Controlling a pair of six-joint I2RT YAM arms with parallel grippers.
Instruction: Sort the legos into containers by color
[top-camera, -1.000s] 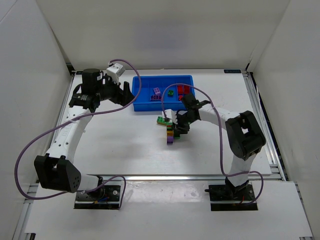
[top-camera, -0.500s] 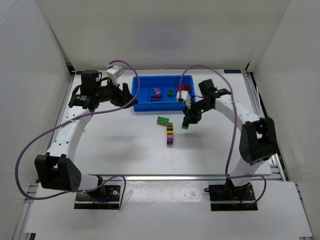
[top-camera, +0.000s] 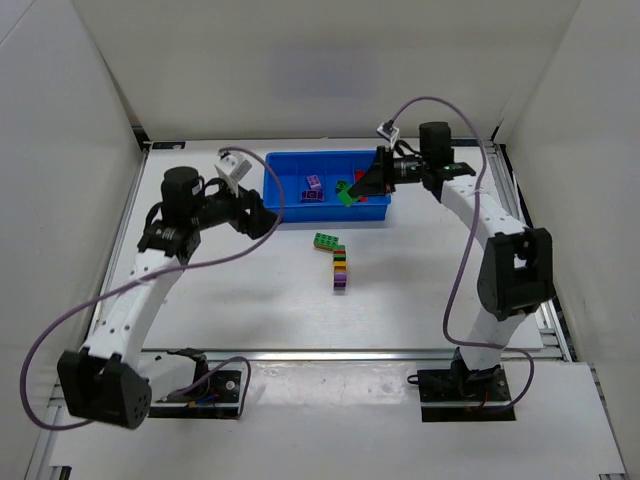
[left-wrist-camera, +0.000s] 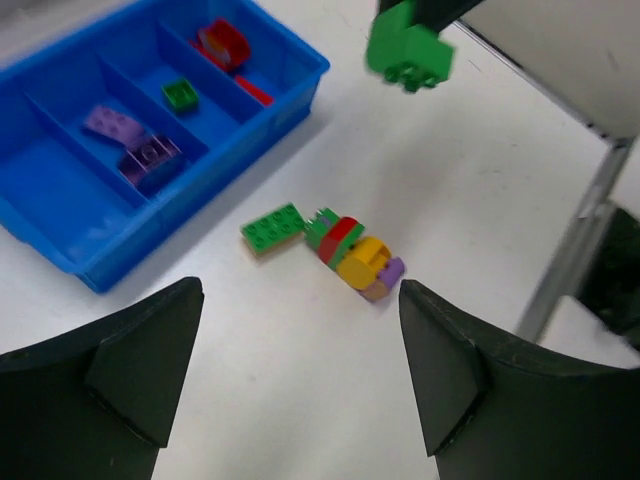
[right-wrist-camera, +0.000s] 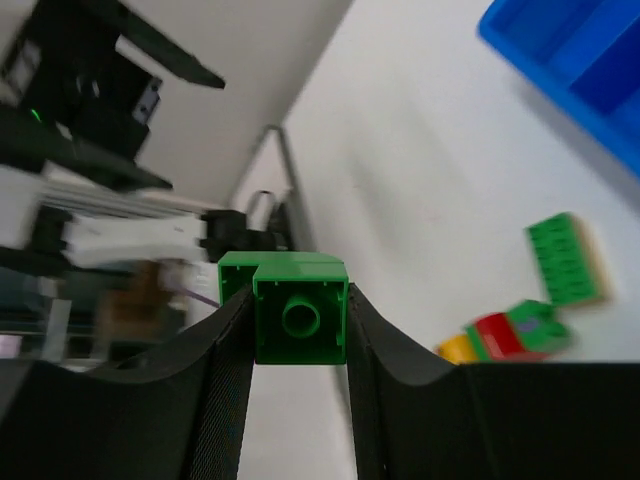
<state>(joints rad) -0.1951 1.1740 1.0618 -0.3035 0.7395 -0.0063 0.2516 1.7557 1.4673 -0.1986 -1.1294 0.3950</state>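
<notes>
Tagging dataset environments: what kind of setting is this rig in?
Probably a lab or data-collection test cell, not a home or factory floor: a white table enclosed by plain white panels, an aluminium rail along its near edge, and a blue tray as the sorting prop.

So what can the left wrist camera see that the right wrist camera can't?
Only the left wrist camera looks inside the blue tray: purple legos, one small green lego and red legos, in separate compartments. Its own left fingers stand wide open. Only the right wrist camera shows the held green lego from underneath, squeezed between the right fingers. Both see that lego, the flat green lego on the table, and the mixed stack beside it.
</notes>
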